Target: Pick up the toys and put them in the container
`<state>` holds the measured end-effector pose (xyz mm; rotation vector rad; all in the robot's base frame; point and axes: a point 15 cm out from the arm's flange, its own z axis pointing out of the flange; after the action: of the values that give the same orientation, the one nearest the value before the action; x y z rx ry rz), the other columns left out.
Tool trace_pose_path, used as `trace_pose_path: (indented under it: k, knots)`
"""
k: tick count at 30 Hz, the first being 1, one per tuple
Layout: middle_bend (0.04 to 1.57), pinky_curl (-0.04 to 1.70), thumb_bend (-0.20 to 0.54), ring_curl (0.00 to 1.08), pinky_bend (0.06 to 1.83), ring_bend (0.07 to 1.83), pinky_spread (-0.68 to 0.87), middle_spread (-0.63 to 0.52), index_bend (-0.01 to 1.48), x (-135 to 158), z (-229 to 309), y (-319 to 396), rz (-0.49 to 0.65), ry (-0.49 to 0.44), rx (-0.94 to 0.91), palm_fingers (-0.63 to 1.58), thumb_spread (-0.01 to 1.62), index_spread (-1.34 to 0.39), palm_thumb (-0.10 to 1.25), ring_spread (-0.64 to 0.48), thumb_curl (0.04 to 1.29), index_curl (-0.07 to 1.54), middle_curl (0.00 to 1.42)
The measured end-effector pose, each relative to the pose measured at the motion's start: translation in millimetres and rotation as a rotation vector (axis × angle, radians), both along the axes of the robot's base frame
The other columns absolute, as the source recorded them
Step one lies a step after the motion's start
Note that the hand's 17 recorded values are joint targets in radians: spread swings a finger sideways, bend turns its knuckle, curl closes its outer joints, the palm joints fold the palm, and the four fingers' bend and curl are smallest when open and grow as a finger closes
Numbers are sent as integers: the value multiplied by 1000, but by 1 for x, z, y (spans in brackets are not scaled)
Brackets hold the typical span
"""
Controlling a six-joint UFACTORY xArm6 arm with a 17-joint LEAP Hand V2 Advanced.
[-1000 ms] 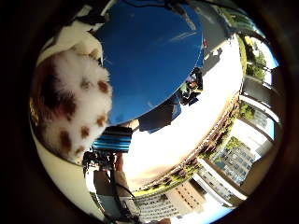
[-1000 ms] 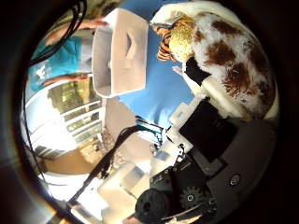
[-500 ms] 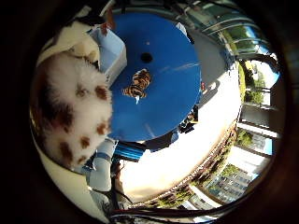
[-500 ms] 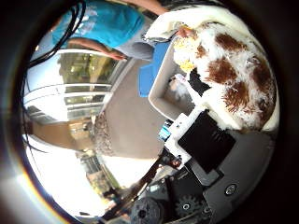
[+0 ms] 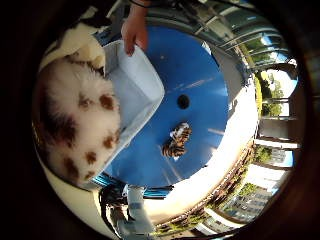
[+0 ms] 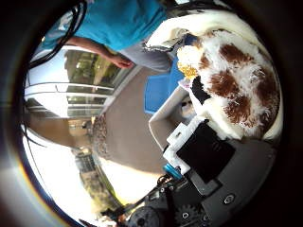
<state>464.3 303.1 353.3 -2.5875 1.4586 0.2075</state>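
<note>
My hand [image 6: 204, 153] is shut on a white plush toy with brown spots [image 5: 75, 130], which sits close against the palm and fills much of both views. Just beside and below the plush stands an open pale grey container [image 5: 134, 92] on a round blue table [image 5: 205, 75]. Part of the container is hidden behind the plush. A small striped tiger toy [image 5: 176, 141] lies on the table beside the container, apart from it. A person's hand [image 5: 134, 31] rests on the container's far rim.
The table has a dark round hole [image 5: 183, 101] near its middle. A person in a teal shirt [image 6: 125, 21] stands by the table. Beyond the table's edge are a pale floor [image 6: 125, 142], railings and windows.
The view has swung, so the container now lies closer under the plush and the tiger toy is nearer the middle. A person's hand now shows on the container's rim.
</note>
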Motion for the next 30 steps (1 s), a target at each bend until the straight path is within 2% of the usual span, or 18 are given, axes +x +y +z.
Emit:
trace_pose_path:
  k: [4,7,8,9,10,11,13,14,16,19,25,30]
  knots:
    - [1189,842,-29,857,1566,1492,119,-263,1086,4,-27,22,14,10,-7,764,1128,-1026,843,-118,762,-10,1169]
    - [1058,813,-39,787,1468,1387,164,-237,1105,2,-36,22,18,30,-20,682,1135,-884,795,-33,719,6,1093]
    - [916,815,-40,767,1417,1295,191,-214,1044,1,-38,22,20,33,-22,407,1134,-708,770,13,696,5,1029]
    - [861,818,-43,761,1410,1271,204,-204,1014,1,-39,22,21,35,-23,309,1133,-658,757,27,689,5,1006]
    - [702,806,-43,723,1386,1159,241,-175,988,2,-39,21,20,34,-24,62,1132,-566,740,67,673,21,938]
    - [669,799,-42,715,1361,1125,258,-162,982,0,-39,20,24,38,-26,7,1131,-529,734,84,665,32,913]
    - [439,708,-39,570,1243,844,320,-83,911,-6,-42,18,37,61,-39,-261,1127,-456,715,168,635,45,763]
    - [363,662,-36,512,1178,745,343,-53,851,-10,-43,15,45,76,-47,-289,1128,-447,712,195,620,47,707]
    - [272,615,-34,452,1106,655,374,-22,750,-16,-43,10,64,100,-58,-264,1126,-438,707,231,601,45,639]
    - [162,543,-33,382,994,538,421,20,583,-11,-32,-5,58,88,-49,-184,1121,-437,702,275,565,51,545]
    - [132,472,-30,340,904,454,464,49,441,-4,13,-38,27,24,-19,-100,1112,-435,699,303,528,86,444]
    - [149,424,-28,326,846,424,484,54,367,4,57,-97,-30,-38,-1,-33,1108,-424,703,305,505,132,383]
